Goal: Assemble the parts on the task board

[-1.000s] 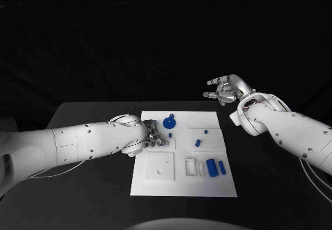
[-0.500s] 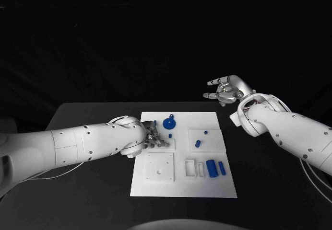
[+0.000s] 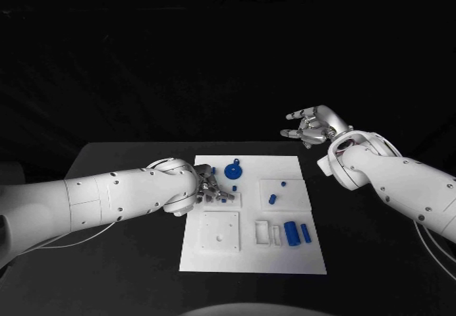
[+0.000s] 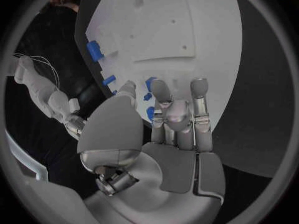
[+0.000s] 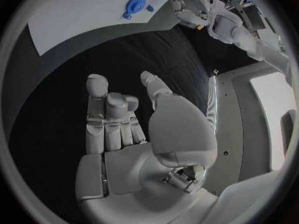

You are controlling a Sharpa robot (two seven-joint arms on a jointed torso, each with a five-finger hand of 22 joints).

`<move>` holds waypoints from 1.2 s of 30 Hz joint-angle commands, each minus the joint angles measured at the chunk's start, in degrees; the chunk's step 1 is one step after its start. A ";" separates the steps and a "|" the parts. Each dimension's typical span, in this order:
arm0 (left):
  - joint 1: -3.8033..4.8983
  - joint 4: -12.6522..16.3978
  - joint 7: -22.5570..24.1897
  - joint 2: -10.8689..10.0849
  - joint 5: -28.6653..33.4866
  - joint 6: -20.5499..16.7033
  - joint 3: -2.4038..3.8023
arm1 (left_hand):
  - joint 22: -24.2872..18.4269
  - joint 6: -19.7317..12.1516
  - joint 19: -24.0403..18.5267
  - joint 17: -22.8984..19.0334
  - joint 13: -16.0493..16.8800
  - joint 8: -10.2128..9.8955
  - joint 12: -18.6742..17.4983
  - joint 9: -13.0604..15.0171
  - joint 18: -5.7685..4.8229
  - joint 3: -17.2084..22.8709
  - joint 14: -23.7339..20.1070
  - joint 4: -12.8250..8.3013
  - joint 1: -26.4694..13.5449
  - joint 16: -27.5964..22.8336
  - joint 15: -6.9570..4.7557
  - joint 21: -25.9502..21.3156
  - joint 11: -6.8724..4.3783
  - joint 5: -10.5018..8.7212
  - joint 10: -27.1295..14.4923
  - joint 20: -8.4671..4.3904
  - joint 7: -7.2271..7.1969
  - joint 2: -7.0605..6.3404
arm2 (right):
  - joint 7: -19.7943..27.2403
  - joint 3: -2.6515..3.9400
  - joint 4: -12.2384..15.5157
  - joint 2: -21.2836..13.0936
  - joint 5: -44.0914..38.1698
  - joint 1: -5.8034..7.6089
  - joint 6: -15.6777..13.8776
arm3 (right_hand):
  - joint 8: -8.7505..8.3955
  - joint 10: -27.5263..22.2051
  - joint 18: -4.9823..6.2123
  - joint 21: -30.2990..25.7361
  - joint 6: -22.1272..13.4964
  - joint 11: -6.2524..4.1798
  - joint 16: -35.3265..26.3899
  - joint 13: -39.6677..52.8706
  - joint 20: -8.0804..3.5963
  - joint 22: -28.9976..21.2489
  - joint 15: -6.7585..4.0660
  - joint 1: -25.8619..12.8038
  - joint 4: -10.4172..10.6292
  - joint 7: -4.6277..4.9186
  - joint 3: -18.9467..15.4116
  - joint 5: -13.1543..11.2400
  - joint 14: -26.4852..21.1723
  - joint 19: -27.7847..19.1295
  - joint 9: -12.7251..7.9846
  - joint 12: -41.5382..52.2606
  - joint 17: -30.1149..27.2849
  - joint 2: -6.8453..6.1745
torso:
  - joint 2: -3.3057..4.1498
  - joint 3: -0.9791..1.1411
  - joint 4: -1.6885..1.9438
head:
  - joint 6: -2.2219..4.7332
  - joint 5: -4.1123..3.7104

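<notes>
The white task board [image 3: 252, 253] lies mid-table. My left hand [image 3: 214, 187] hovers over its left side with fingers stretched out and apart, fingertips by small blue pegs [image 3: 225, 195]. In the left wrist view the hand [image 4: 177, 119] holds nothing, and the pegs [image 4: 148, 96] lie between thumb and fingers on the board [image 4: 206, 30]. A blue round part [image 3: 232, 172] sits just beyond the hand. My right hand [image 3: 312, 125] is raised past the table's far edge, open and empty, as the right wrist view shows [image 5: 124, 129].
Two small blue pieces [image 3: 273, 197] sit on a raised square at the board's right. Two blue blocks [image 3: 290, 232] stand by white frames [image 3: 261, 229]. A white square plate [image 3: 219, 230] with holes lies near my left forearm. The black table [image 3: 124, 263] surrounds the board.
My left hand's fingers have stayed in nearly the same place over the pegs. My right hand has not moved, still open.
</notes>
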 commanded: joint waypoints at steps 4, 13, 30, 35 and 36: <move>0.06 0.65 -0.40 -0.37 -0.49 -0.28 1.82 | 0.93 -0.16 0.05 -0.14 0.02 -0.21 0.21 -0.04 -0.49 -0.24 -0.09 0.01 -0.44 -0.35 0.10 -0.21 0.07 -0.29 0.33 -0.40 0.20 0.03 | 0.29 0.03 0.04 -0.09 -0.30 -0.08 0.03 | 0.03 -0.27 0.85 -0.15 -0.58 -0.12 -0.05 -0.02 0.35 2.65 0.09 -0.58 0.20 0.09 -0.23 0.25 -0.28 1.84 0.04 -0.26 0.03 -0.20 | 0.02 -0.01 -0.07 | 0.21 0.09; 2.38 -0.40 -0.35 -0.90 2.05 2.03 5.05 | 0.90 -0.38 -0.17 -0.54 -0.04 -0.31 0.12 -0.28 -0.65 0.85 -0.35 -0.08 0.38 -0.62 0.16 -0.45 0.13 1.19 0.09 -0.40 0.28 1.16 | 0.31 0.04 -0.20 -0.07 -0.28 -0.09 -0.05 | 0.04 -0.28 0.86 -0.19 -0.55 -0.13 -0.07 -0.05 0.36 2.64 0.09 -0.60 0.32 0.08 -0.30 0.26 -0.28 1.84 0.04 -0.27 0.02 -0.18 | 0.07 0.03 -0.09 | 0.74 0.28; 6.26 -18.72 1.58 6.26 2.64 7.45 5.69 | 0.99 -1.50 -0.58 -0.32 0.33 -0.02 1.27 2.11 -0.87 0.41 -0.95 -0.77 3.31 0.08 0.15 -0.56 0.12 13.80 -0.90 -0.46 0.20 3.42 | 0.23 0.73 -0.50 0.04 0.38 -0.08 0.00 | 0.04 -0.16 0.84 -0.06 -0.39 -0.14 -0.01 -0.04 0.33 2.69 0.06 -0.49 0.48 0.08 -0.30 0.37 -0.19 1.93 0.05 -0.17 0.11 -0.12 | 0.78 -0.06 -0.58 | 1.38 1.06; 6.32 -22.79 2.04 8.28 1.34 9.33 5.45 | 1.00 -1.93 -0.66 -0.70 0.29 -0.11 1.36 3.10 -0.96 0.41 -1.26 -1.24 3.51 -0.03 0.13 -0.56 0.17 15.93 -1.21 -0.53 0.22 4.15 | 0.04 1.15 -0.35 0.12 0.30 -0.08 -0.08 | 0.04 -0.16 0.84 -0.06 -0.39 -0.14 -0.01 -0.04 0.33 2.69 0.06 -0.49 0.48 0.08 -0.30 0.37 -0.19 1.93 0.05 -0.17 0.11 -0.12 | 1.16 -0.10 -0.83 | 1.44 1.33; 6.32 -23.61 2.16 8.68 1.17 9.94 5.37 | 1.00 -2.08 -0.71 -0.78 0.29 -0.09 1.37 3.36 -1.01 0.31 -1.35 -1.46 3.61 -0.05 0.12 -0.59 0.16 17.23 -1.31 -0.56 0.21 4.35 | 0.01 1.25 -0.31 0.13 0.28 -0.08 -0.09 | 0.05 -0.13 0.85 -0.08 -0.34 -0.15 -0.02 -0.03 0.32 2.68 0.05 -0.45 0.44 0.07 -0.30 0.39 -0.16 1.94 0.05 -0.14 0.11 -0.18 | 1.31 -0.16 -0.95 | 1.57 1.45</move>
